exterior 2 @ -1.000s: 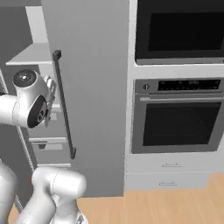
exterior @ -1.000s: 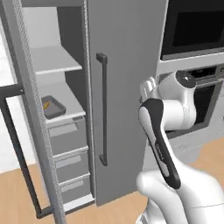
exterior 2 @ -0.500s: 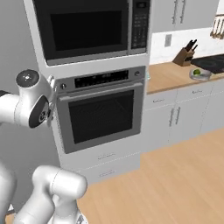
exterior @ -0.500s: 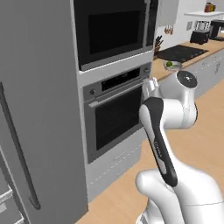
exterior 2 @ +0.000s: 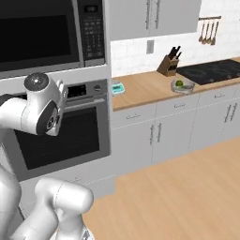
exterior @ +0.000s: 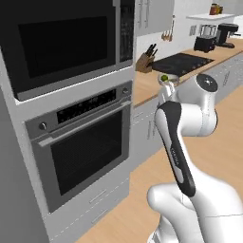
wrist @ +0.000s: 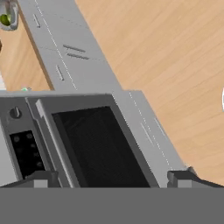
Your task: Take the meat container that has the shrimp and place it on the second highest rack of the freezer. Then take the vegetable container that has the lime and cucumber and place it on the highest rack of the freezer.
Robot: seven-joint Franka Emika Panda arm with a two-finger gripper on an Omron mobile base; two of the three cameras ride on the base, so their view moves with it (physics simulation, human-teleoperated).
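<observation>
The vegetable container is a round pale bowl on the wooden counter, beside the black cooktop. It also shows far off as the bowl and in a top corner of the hand view as the bowl. The dark green lime lies in it; the cucumber is too small to make out. My gripper is open with nothing between its fingertips. It looks at the oven door, well short of the bowl. The freezer, the meat container and the shrimp are out of view.
A wall oven with a microwave above it stands close on the left. A knife block and a small teal item sit on the counter. Grey cabinet doors run below it, with open wooden floor in front.
The whole scene has slid: the base has swung right, away from the open freezer, past the oven towards the counter. The arm keeps its folded pose and the gripper stays open.
</observation>
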